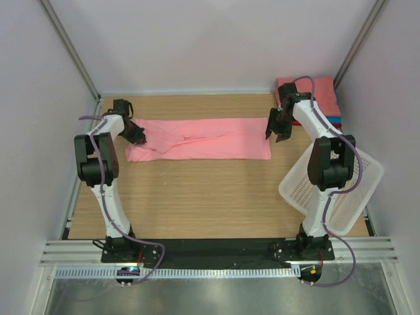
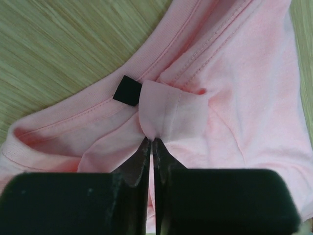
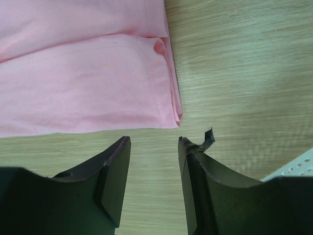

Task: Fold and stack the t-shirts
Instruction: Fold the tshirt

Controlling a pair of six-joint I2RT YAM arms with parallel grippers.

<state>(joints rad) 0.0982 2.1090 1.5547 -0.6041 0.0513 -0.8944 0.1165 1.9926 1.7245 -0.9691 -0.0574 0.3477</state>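
Left pincer [image 2: 151, 147] clamped on a fold of salmon-pink cotton t-shirt [image 2: 234, 98], right pincer [image 3: 154, 147] apart, holding nothing, over wooden tabletop [image 3: 244, 73]

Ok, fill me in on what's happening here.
The left jaws are pinched shut on the collar end of a pink t-shirt laid out as a long folded strip on the table. The right jaws stand open just off its other end, holding nothing. A stack of folded tees sits in the far right corner.
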